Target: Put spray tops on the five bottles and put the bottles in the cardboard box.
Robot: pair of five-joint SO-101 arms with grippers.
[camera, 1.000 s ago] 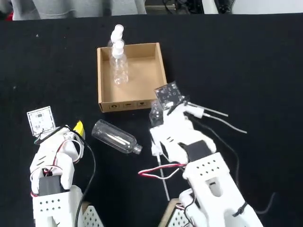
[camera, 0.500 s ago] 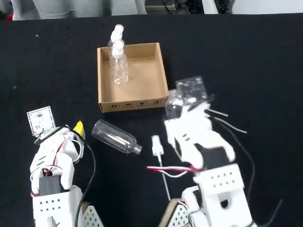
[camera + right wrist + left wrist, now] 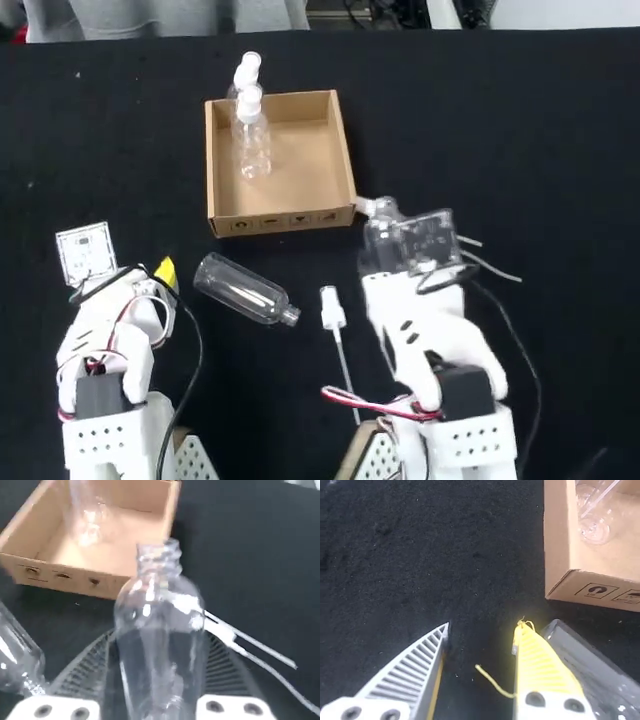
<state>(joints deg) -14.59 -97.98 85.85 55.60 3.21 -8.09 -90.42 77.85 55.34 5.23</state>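
One capless bottle (image 3: 157, 625) in right hand (image 3: 161, 647), base cut off

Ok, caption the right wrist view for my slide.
Right gripper holds an uncapped clear bottle near the cardboard box.

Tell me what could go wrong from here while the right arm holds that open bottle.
1. The held bottle in the right gripper has no spray top and sits near the cardboard box corner; it could bump the wall or go in uncapped.
2. The loose spray top lies close beside that arm, so a swing might sweep it away.
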